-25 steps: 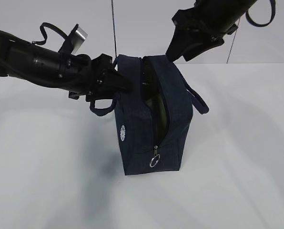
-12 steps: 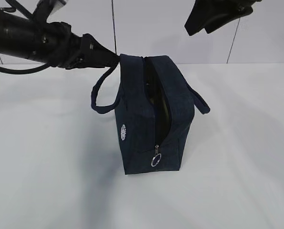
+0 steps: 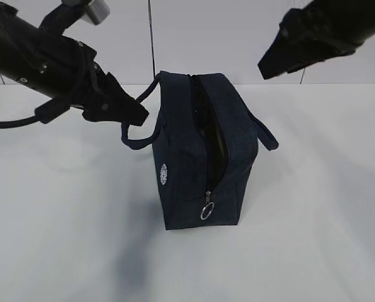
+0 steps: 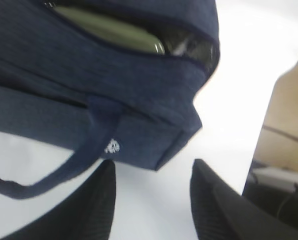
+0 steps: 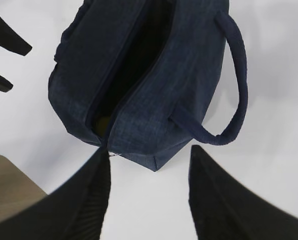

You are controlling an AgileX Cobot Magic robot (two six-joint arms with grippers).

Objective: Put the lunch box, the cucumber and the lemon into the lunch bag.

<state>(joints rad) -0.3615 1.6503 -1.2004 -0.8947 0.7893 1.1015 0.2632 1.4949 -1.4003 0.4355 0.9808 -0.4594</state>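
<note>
Table (image 3: 61,239) surface is lying white and bare on every side of the lunch bag (image 3: 187,163), which is standing upright near the middle with its top zipper gaping and its ring pull (image 3: 206,212) hanging at the near end. Through the opening, the left wrist view is showing a pale green lid edge, apparently the lunch box (image 4: 109,27), sitting inside; the cucumber and lemon cannot be made out. One handle is looping out on each side of the bag. The left gripper (image 3: 134,113) is hovering just beside the left handle (image 3: 137,135), slanting down from the upper left, jaws parted about halfway and gripping nothing. The right gripper (image 3: 272,66) is hanging high at the upper right, well apart from the bag, jaws likewise half spread and empty. Compared with a second ago, the left gripper is no longer pressing against the bag's side, and the right gripper is now sitting farther right, away from the opening.
</note>
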